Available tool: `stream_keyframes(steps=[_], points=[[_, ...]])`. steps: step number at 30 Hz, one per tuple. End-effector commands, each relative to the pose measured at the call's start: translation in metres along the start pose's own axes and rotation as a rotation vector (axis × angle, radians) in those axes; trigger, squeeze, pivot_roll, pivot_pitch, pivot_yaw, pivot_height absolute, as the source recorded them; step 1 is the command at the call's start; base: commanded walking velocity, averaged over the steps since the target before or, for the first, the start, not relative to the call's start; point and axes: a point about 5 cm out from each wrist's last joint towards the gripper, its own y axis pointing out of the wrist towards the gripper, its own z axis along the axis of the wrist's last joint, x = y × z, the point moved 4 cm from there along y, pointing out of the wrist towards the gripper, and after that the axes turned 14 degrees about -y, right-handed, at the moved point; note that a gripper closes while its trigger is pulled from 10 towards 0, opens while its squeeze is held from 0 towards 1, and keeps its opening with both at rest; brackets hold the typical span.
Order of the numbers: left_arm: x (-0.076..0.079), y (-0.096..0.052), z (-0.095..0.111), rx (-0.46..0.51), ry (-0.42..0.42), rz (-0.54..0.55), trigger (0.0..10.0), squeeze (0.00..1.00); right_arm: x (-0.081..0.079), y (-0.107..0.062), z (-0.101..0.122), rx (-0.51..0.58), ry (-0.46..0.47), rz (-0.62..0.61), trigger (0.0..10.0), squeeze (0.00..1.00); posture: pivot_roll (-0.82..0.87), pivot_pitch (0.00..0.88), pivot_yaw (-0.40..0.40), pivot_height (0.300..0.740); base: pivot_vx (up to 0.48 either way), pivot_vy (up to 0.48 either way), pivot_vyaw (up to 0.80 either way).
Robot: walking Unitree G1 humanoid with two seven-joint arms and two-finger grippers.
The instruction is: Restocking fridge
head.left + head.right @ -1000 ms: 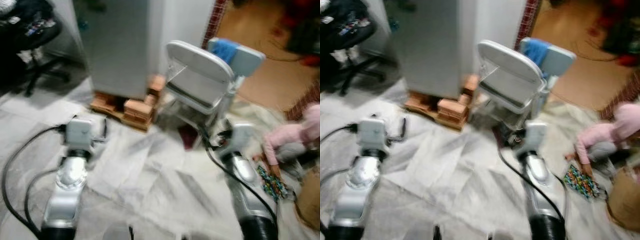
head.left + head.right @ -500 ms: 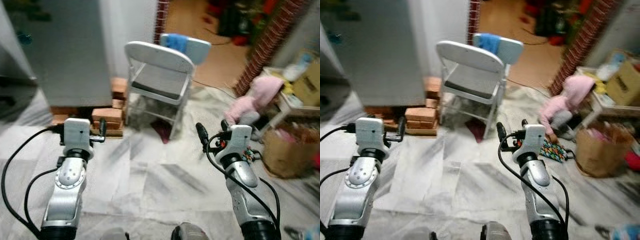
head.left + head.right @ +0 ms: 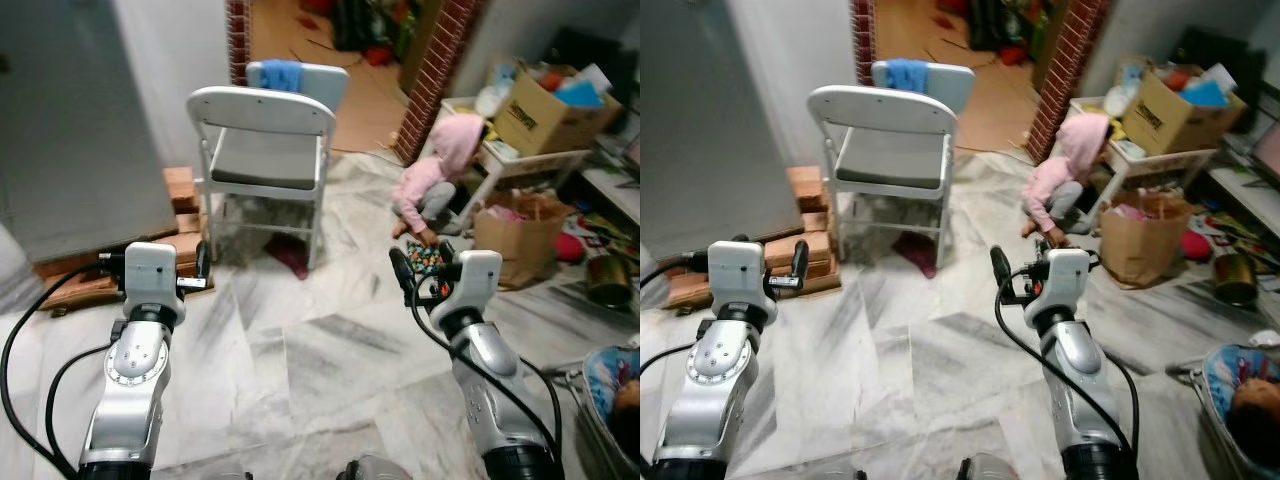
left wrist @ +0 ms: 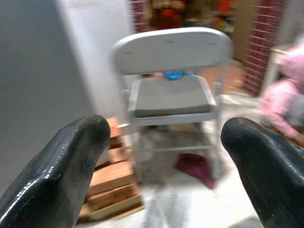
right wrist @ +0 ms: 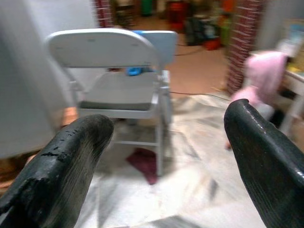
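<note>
Both our pincers are empty and spread wide: the left gripper (image 4: pixel 161 156) shows its two black fingers (image 4: pixel 61 161) well apart with only room beyond them, and the right gripper (image 5: pixel 166 156) stands the same way, nothing between its pads. Each is held out in front of us at about waist height, forearms reaching forward and roughly parallel, the left arm (image 3: pixel 135 370) on its side and the right arm (image 3: pixel 480 350) on its own, cables looping back from both wrists.

We judge the step in hand to be walking and looking for stock; to do it well we should keep the arms tucked level and the fingers parted as they are, so nothing snags while we turn, and steer wide of the person.

Just ahead of the left gripper stands a white folding chair (image 3: pixel 262 150), a second chair with a blue cloth (image 3: pixel 283 75) behind it. The fridge (image 3: pixel 70 130), the task's own thing, is the tall grey body at our left, door closed, raised on a stack of bricks (image 3: pixel 180 190) at its foot. Farther right a person in a pink hooded top (image 3: pixel 432 175) crouches on the marble floor (image 3: pixel 320 350), near a brown paper bag (image 3: pixel 515 235) and a cardboard box (image 3: pixel 535 105) on a low table; whether these hold the stock, we cannot tell.
</note>
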Motion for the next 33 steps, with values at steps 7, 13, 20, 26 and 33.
stream_keyframes(steps=[7, 13, 20, 26, 33], points=[[0.013, -0.003, -0.005, -0.027, -0.031, -0.043, 10.0, 0.00, 0.012, -0.007, -0.005, -0.024, 0.000, -0.036, 10.0, 0.00, 0.07, 0.040, -0.047, 0.740, 0.000, 0.480, -0.80], [0.014, -0.003, -0.005, -0.030, -0.035, -0.047, 10.0, 0.00, 0.012, -0.008, -0.006, -0.028, 0.001, -0.036, 10.0, 0.00, 0.07, 0.041, -0.048, 0.740, 0.000, 0.480, -0.80], [0.015, -0.004, -0.006, -0.038, -0.041, -0.060, 10.0, 0.00, 0.013, -0.008, -0.006, -0.030, -0.002, -0.038, 10.0, 0.00, 0.07, 0.041, -0.049, 0.740, 0.000, 0.480, -0.80], [0.018, -0.003, -0.008, -0.046, -0.042, -0.081, 10.0, 0.00, 0.012, -0.010, -0.007, -0.036, 0.005, -0.042, 10.0, 0.00, 0.07, 0.038, -0.047, 0.740, 0.000, 0.480, -0.80], [0.027, -0.004, -0.013, -0.081, -0.018, -0.156, 10.0, 0.00, 0.010, -0.020, -0.013, -0.056, 0.022, -0.063, 10.0, 0.00, 0.06, 0.032, -0.037, 0.740, 0.000, 0.343, -0.80]])
